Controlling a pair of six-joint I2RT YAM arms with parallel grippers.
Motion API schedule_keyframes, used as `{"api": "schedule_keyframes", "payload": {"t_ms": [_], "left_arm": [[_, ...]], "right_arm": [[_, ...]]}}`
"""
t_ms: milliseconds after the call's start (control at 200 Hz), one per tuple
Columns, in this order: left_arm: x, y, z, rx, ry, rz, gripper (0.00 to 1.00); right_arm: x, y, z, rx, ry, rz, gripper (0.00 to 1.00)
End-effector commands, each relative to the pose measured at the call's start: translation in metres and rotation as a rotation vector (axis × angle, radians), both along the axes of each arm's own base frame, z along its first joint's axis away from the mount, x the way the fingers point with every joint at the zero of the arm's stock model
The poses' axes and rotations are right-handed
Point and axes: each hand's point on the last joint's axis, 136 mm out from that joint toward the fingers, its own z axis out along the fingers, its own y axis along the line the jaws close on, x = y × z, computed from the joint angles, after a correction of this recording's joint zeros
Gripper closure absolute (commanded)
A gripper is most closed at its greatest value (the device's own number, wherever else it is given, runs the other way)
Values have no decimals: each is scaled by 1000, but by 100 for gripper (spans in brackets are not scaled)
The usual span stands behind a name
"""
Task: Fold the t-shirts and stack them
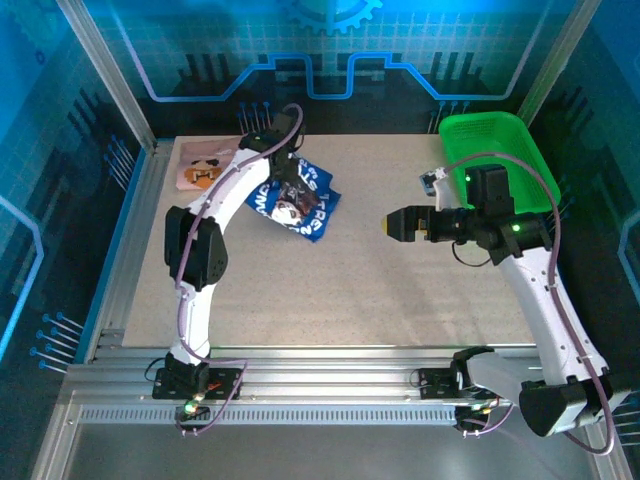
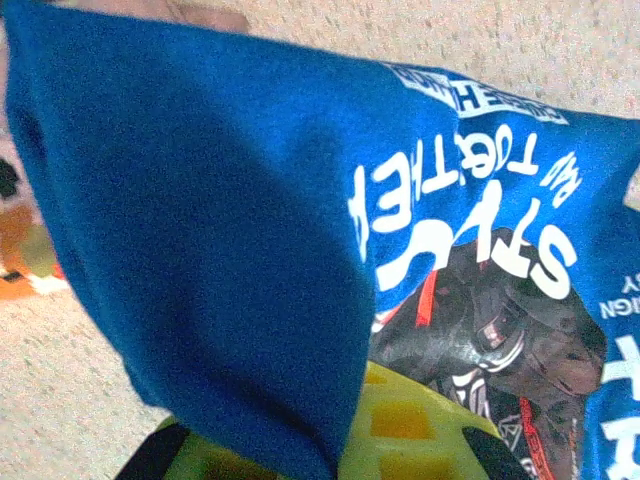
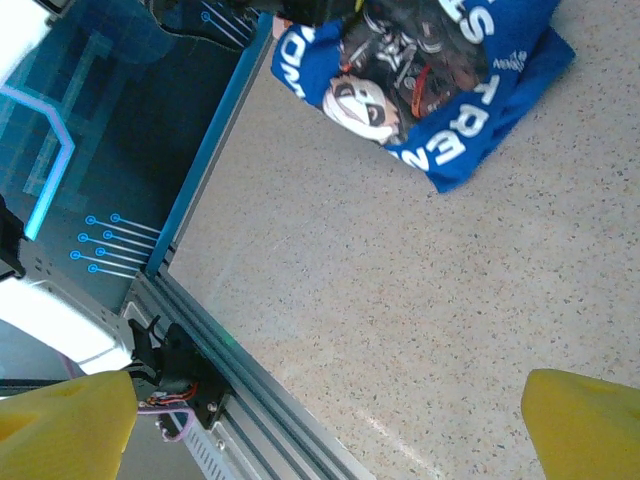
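— Right gripper (image 1: 398,224): gaping wide, holding nothing, hovering above bare table (image 1: 400,290), well apart from any cloth. And the other?
— Left gripper (image 1: 287,183): clamped tight on a fold of the blue t-shirt (image 1: 305,208), holding one edge raised, the rest drooping in a bunch onto the table, left of centre.
— Handling?
— Soft, light, limp; likely to sag and crease wherever unsupported, unlikely to slip once pinched. Best taken at a hem or shoulder corner, one corner per gripper, then spread flat before folding.
— Farther back?
— Pink t-shirt (image 1: 204,170), cartoon faces up, lying as a small flat rectangle in the far-left corner, perhaps folded already; near the blue one, left arm crossing between. Same grip advice: corners.
— Containers?
— Green mesh basket (image 1: 482,124) at the far right, behind the right arm; no cloth visible inside, though partly hidden.
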Motion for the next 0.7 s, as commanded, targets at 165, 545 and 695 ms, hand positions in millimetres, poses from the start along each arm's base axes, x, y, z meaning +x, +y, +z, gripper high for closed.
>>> {"api": "schedule_keyframes", "payload": {"t_ms": [165, 545, 695], "left_arm": [[44, 24, 69, -11, -202, 10, 100], [69, 67, 79, -47, -238, 75, 100], [70, 79, 86, -50, -251, 90, 100]], "right_arm": [[9, -2, 7, 15, 21, -32, 0], [12, -5, -10, -6, 66, -54, 0], [16, -5, -12, -4, 78, -60, 0]]}}
